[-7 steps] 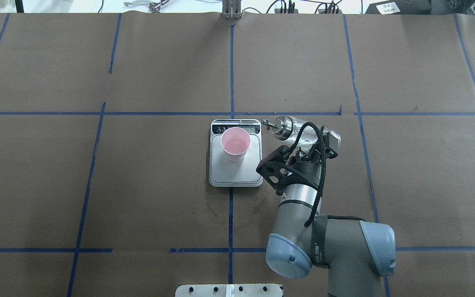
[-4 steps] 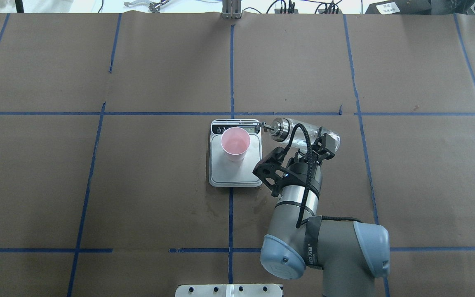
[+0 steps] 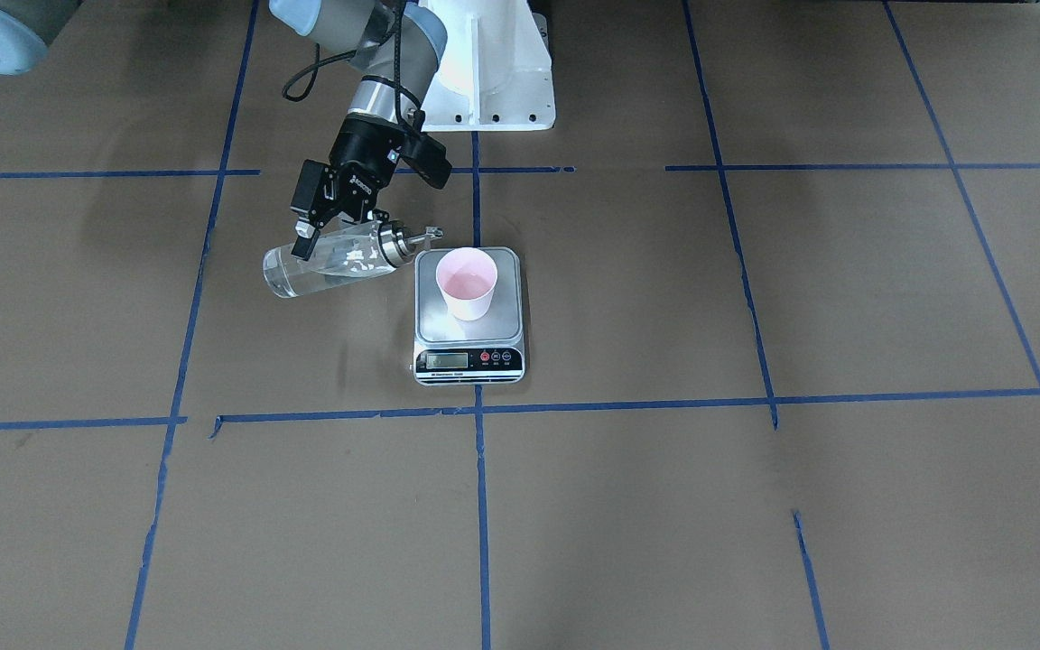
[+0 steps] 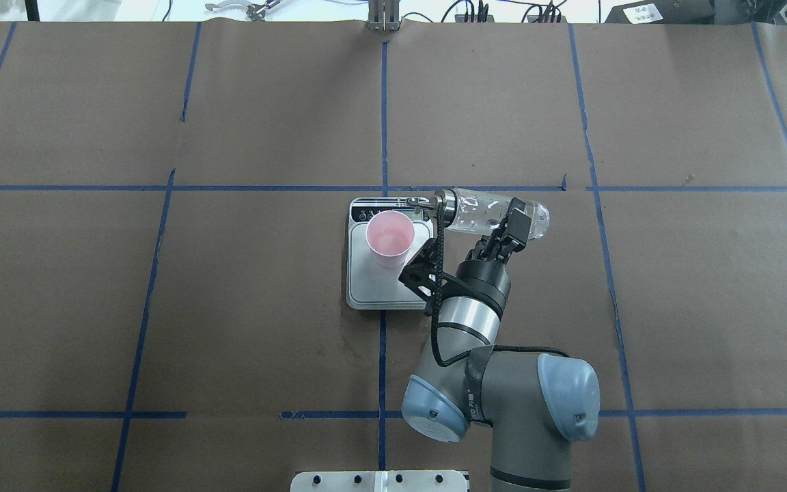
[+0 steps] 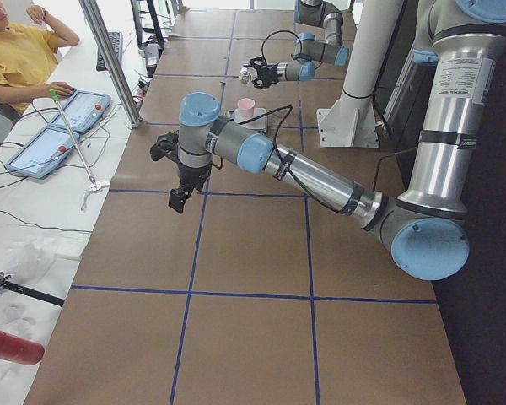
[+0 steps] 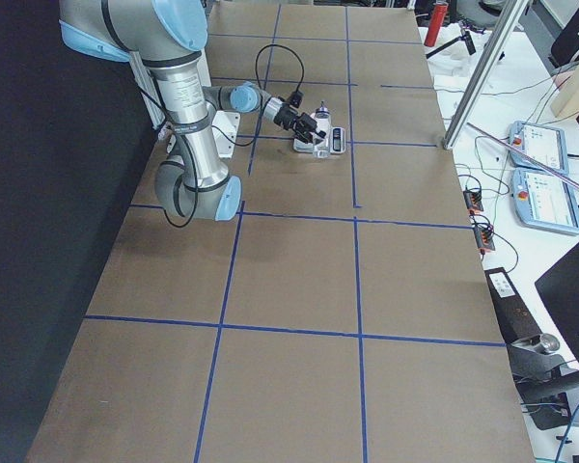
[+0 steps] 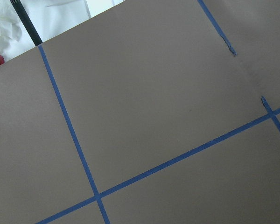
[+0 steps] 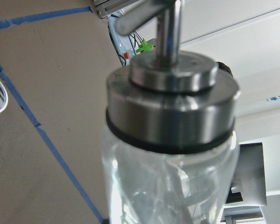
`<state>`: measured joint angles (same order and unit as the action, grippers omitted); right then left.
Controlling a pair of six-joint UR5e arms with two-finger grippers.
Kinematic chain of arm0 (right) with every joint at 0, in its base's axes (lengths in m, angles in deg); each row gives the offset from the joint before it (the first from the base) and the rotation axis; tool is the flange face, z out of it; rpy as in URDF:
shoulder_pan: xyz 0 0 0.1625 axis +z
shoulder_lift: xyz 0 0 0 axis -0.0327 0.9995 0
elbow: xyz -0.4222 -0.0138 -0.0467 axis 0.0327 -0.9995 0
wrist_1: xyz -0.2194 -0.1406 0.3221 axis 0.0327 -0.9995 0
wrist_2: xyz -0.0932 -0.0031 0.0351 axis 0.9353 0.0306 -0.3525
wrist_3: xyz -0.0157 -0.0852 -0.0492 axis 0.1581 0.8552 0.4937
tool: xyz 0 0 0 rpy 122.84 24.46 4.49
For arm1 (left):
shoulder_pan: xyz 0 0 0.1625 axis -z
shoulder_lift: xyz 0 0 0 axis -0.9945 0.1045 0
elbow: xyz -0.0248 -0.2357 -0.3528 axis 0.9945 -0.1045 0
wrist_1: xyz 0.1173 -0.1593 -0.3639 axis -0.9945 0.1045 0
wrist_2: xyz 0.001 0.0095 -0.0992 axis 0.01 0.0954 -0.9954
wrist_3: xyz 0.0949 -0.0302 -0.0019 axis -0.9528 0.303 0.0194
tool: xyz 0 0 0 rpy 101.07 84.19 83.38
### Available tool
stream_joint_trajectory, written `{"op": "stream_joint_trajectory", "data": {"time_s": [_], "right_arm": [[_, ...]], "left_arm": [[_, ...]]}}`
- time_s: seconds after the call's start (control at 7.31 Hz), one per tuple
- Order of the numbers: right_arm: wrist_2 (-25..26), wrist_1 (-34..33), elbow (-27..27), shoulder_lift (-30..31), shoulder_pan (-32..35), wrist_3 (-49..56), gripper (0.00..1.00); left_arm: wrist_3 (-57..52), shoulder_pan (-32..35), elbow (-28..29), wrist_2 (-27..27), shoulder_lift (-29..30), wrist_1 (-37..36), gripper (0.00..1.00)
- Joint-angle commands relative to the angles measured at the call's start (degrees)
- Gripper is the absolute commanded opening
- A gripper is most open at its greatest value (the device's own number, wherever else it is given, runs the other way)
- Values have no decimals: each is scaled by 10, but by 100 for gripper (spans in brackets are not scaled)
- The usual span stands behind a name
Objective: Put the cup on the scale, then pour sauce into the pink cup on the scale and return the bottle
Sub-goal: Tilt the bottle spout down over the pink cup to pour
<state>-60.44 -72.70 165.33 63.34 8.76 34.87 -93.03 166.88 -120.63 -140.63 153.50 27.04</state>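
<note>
The pale pink cup [image 4: 389,237] stands upright on the steel scale [image 4: 387,292]; both also show in the front view, the cup [image 3: 466,282] and the scale [image 3: 470,361]. My right gripper [image 4: 503,231] is shut on the clear glass bottle [image 4: 486,210], held almost level in the air. Its metal spout [image 4: 421,201] is over the scale's far right corner, just beside the cup's rim. Clear sauce with bubbles shows inside the bottle [image 3: 330,260]. The right wrist view shows the collar [image 8: 170,116] close up. My left gripper [image 5: 179,196] hangs far off to the left; I cannot tell whether it is open.
The white robot pedestal [image 3: 493,72] stands behind the scale. Blue tape lines cross the brown table cover. An operator [image 5: 17,51] sits with tablets [image 5: 59,126] beyond the table's far edge. The left wrist view shows the table cover and things beyond its edge.
My right arm has swung left and tilted the bottle flatter. The spout has moved from beside the scale to over its far right corner. Cup and scale have not moved.
</note>
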Motion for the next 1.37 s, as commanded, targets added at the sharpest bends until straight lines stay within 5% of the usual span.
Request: {"op": "stream_joint_trajectory", "data": {"time_s": [0.0, 1.23], "right_arm": [[22, -7, -12, -6, 2, 44, 0], [71, -51, -9, -2, 14, 191, 0]], "left_arm": [[0, 0, -1, 0, 0, 0, 100], [0, 0, -4, -2, 0, -1, 100]]}}
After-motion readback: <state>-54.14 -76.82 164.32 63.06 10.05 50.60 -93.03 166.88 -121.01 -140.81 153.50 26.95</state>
